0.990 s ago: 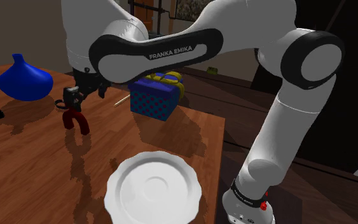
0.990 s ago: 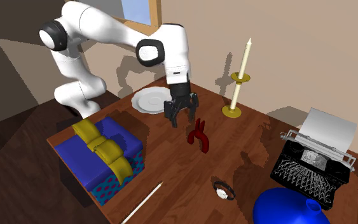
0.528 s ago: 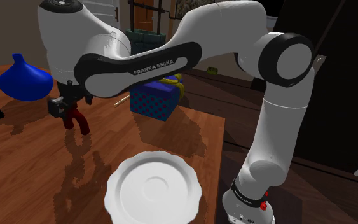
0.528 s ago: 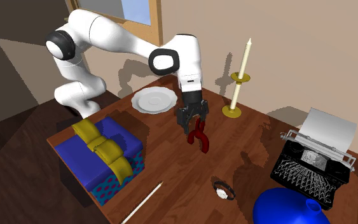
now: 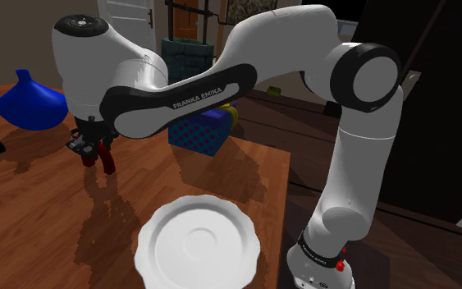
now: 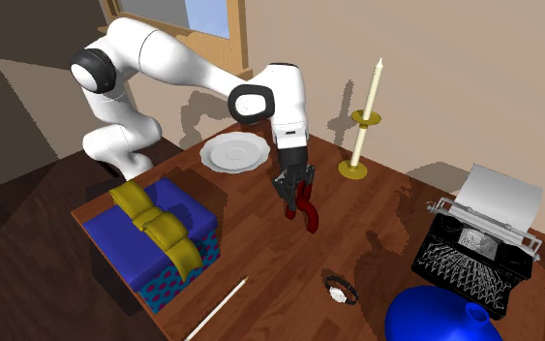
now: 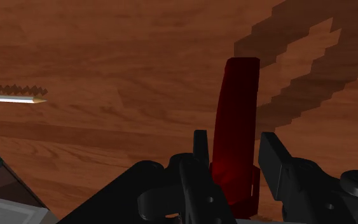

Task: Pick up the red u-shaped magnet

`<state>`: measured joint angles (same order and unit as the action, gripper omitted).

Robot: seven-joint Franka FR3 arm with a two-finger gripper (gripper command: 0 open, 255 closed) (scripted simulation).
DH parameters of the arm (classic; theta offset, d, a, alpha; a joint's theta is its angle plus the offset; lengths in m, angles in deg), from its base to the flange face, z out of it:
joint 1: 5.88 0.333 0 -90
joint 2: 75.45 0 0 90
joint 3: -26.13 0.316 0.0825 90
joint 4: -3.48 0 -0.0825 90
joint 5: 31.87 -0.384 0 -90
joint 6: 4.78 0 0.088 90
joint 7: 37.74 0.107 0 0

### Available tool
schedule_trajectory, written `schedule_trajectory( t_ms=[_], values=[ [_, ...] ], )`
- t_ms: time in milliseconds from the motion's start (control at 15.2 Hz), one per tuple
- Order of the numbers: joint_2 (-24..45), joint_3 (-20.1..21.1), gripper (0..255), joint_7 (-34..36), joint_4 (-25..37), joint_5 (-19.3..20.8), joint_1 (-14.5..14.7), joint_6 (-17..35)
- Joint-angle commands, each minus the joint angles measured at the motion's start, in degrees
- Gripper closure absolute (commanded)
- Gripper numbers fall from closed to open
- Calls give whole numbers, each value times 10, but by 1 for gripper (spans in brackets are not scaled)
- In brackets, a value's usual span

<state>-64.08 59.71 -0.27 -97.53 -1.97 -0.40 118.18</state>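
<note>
- On the worktop (image 7: 107, 83) lies the red U-shaped magnet (image 7: 236, 102), one leg running straight out between your fingers (image 7: 274, 159).
- Your fingers stand open on both sides of that leg; close them before you lift straight up.

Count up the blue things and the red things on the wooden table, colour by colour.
Blue: 2, the round blue vase and the blue patterned gift box with a yellow bow
Red: 1, the red u-shaped magnet
Total: 3
</note>
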Motion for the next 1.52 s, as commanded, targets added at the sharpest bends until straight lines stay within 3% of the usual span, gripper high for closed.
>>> schedule_trajectory(
  t_ms=[0, 396, 1452],
  values=[
    [0, 0, 255, 0, 0, 0, 0, 0],
    [1, 0, 255, 0, 1, 1, 0, 0],
    [-10, 8, 255, -47, 100, -30, 4, -101]
  ],
)
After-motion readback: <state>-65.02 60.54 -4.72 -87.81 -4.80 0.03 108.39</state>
